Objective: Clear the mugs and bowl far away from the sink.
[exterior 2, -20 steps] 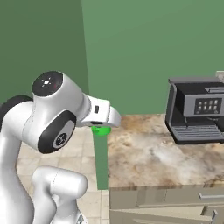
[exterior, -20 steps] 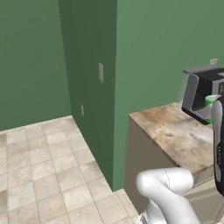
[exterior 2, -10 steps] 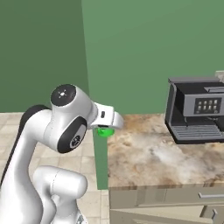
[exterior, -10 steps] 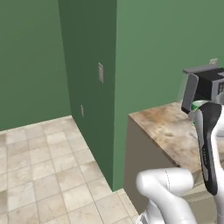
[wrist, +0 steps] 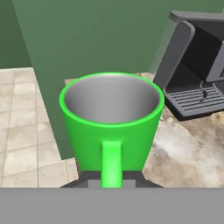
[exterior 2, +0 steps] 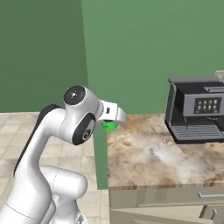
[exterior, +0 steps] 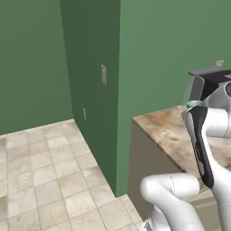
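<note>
Beside a tall green wall (exterior 2: 144, 52), one mottled brown stone table (exterior 2: 148, 157), one boxy dark coffee machine (exterior 2: 197, 109) at 3 o'clock, one round glossy green mug (wrist: 111, 120) held above the table's corner, gripper (wrist: 111, 181) clenched on its handle at 6 o'clock.

Mug (wrist: 111, 122): in the hand (wrist: 112, 180), handle toward camera, above desk's left end.
Desk (exterior 2: 148, 153): against back wall.
Coffee machine (exterior 2: 195, 109): on desk, right of mug.
Floor (exterior: 40, 167): left of desk.
</note>
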